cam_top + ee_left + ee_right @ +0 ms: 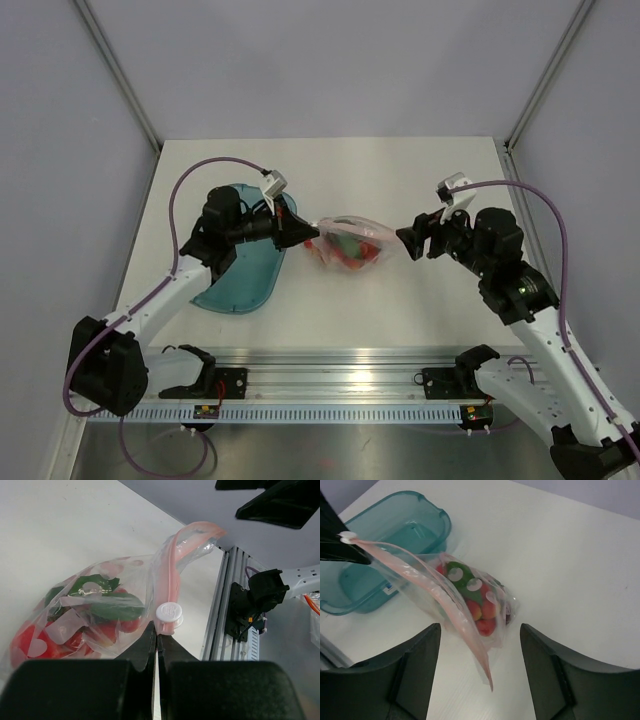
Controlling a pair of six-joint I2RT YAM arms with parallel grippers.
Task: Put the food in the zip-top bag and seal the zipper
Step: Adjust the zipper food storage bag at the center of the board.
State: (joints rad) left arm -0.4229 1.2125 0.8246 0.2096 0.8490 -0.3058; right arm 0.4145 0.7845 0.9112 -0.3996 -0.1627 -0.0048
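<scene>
One zip-top bag (348,250), zipper (172,580) lengthwise left-right across the table (400,310)

A translucent teal tray (250,278) lies open side up on the left half of the white tabletop (420,310), close to its left edge. A slotted aluminium rail (340,375) runs along the tabletop's near edge. Plain grey wall panels (330,60) stand along the far, left and right edges, with slanted metal posts (125,70) rising from the far corners.
</scene>
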